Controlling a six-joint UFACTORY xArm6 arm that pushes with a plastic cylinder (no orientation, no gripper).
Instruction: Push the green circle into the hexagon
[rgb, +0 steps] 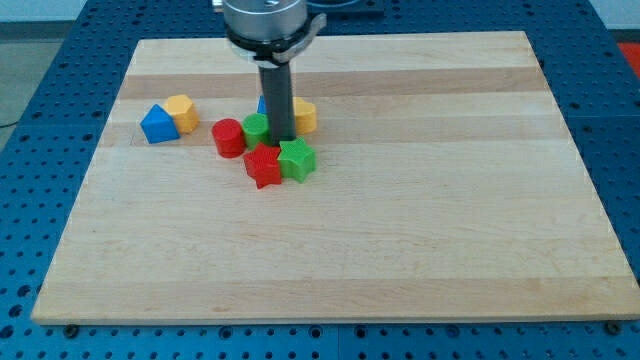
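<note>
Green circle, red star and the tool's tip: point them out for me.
green circle (256, 127): camera view, visible top, left of the rod.
red star (263, 164): camera view, centre of top face.
my tip (281, 138): camera view, rod's lower end.

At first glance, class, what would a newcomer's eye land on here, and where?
First, the dark rod coming down from the view's top, my tip buried in a tight cluster of blocks at the board's upper middle: green circle and red circle to its left, red star and green star below. Next, a blue block and yellow block paired at the far left.
</note>
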